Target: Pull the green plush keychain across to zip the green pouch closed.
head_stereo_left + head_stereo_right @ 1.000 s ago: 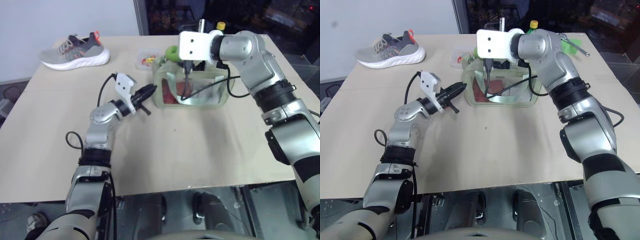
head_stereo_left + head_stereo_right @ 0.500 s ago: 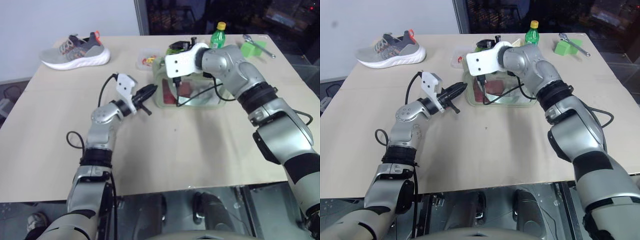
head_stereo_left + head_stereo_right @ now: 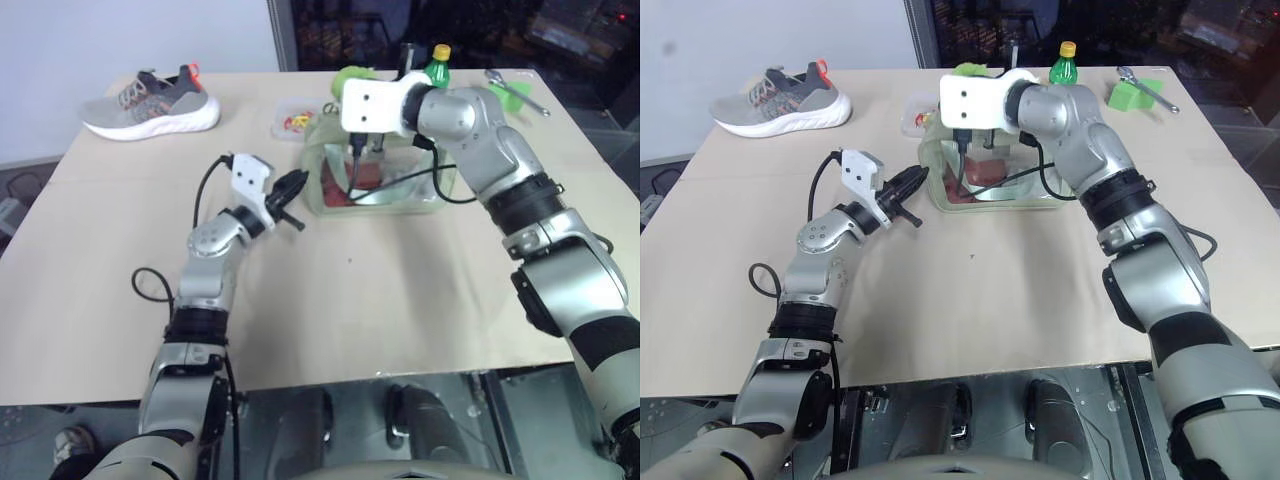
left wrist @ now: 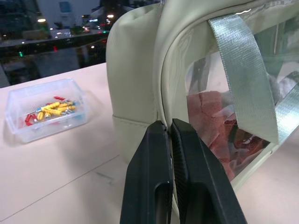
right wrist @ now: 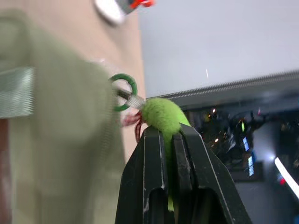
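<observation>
Pinching 1 green plush keychain [image 5: 161, 116], right tool [image 5: 169, 133]; left tool [image 4: 168, 128] pinching the edge of 1 green pouch [image 3: 385, 185]

Green plush keychain [image 5: 161, 115]: bright lime, dark green ring. Green pouch [image 4: 140, 74]: pale sage with clear panels, silver-grey strap, red contents. Box [image 4: 46, 112]: clear; yellow and red bits. Gripper fingers [image 4: 187, 182]: black.

Pouch [image 3: 385, 180] sits mid-table, far side. Shoe [image 3: 150, 102] is way off at its 10 o'clock, bottle [image 3: 435, 66] at 1, box [image 3: 294, 118] close by at 10.
</observation>
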Controlling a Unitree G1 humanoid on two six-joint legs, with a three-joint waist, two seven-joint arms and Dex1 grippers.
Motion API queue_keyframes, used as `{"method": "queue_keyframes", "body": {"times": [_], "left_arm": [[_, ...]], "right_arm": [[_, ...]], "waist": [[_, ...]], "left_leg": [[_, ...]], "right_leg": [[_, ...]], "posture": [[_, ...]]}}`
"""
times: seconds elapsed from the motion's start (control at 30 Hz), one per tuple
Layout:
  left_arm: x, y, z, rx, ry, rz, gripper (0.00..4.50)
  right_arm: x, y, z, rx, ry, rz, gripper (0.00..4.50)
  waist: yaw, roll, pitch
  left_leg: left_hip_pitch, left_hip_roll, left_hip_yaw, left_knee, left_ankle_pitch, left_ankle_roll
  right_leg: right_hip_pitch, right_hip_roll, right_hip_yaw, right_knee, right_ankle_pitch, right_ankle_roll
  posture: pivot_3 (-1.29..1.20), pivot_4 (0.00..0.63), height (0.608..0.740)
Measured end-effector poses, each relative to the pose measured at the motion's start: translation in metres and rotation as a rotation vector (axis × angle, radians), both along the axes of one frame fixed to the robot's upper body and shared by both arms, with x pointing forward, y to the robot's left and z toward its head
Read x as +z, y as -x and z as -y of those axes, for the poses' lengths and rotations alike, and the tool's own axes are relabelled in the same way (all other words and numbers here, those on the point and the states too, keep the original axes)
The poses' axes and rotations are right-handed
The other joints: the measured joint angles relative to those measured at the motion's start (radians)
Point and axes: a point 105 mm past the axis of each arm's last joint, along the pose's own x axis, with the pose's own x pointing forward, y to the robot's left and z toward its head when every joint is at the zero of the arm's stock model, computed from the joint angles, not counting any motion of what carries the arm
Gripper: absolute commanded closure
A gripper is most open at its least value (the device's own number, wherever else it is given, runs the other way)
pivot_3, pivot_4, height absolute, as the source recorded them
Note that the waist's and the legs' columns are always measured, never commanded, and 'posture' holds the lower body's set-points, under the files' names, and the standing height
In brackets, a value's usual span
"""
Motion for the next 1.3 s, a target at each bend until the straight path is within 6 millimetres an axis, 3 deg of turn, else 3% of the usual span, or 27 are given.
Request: {"method": "queue_keyframes", "body": {"times": [0.23,0.47,0.6,0.73,0.97,1.1,1.3], "left_arm": [[-0.002,0.006,0.002,0.006,0.0,0.006,4.5],[-0.006,0.006,-0.012,0.08,0.024,-0.018,4.5],[-0.007,0.007,-0.017,0.102,0.034,-0.024,4.5],[-0.007,0.007,-0.017,0.108,0.05,-0.031,4.5],[-0.005,0.009,-0.016,0.112,0.059,-0.025,4.5],[-0.007,0.009,-0.018,0.126,0.062,-0.034,4.5],[-0.008,0.01,-0.018,0.123,0.077,-0.05,4.5]], "right_arm": [[-0.007,-0.006,0.022,-0.086,-0.077,-0.052,4.47],[-0.001,-0.021,0.097,-0.308,-0.214,-0.041,4.47],[-0.01,-0.023,0.124,-0.392,-0.251,-0.049,4.47],[-0.04,-0.025,0.145,-0.476,-0.287,-0.106,4.47],[-0.14,-0.02,0.186,-0.657,-0.247,-0.284,4.47],[-0.161,-0.018,0.181,-0.652,-0.144,-0.271,4.47],[-0.185,-0.017,0.162,-0.559,0.107,-0.205,4.47]], "waist": [[0.0,0.0,0.0],[-0.002,0.0,0.0],[-0.006,0.001,0.0],[-0.007,0.0,0.0],[-0.015,0.0,-0.001],[-0.024,0.0,-0.001],[-0.026,-0.002,-0.004]], "left_leg": [[0.0,0.0,0.0,0.0,-0.001,0.001],[0.001,0.0,0.001,-0.001,-0.001,0.001],[0.004,0.001,0.003,-0.002,-0.001,0.002],[0.004,0.001,0.003,-0.002,-0.001,0.002],[0.006,0.001,0.005,-0.003,-0.001,0.002],[0.017,0.001,0.004,-0.007,-0.001,0.002],[0.018,0.001,0.003,-0.007,-0.001,0.002]], "right_leg": [[0.0,0.0,0.0,0.001,0.0,0.0],[0.0,0.0,0.001,0.0,0.0,0.0],[0.0,0.001,0.002,0.001,-0.001,0.001],[0.0,0.001,0.003,0.001,-0.001,0.002],[0.001,0.001,0.005,0.001,-0.002,0.003],[0.007,0.001,0.009,0.002,-0.003,0.004],[0.008,0.001,0.01,0.002,-0.003,0.004]], "posture": [[0.0,0.15,0.74],[0.0,0.15,0.74],[0.0,0.15,0.74],[0.0,0.15,0.74],[0.0,0.15,0.74],[0.0,0.15,0.74],[0.0,0.15,0.74]]}}
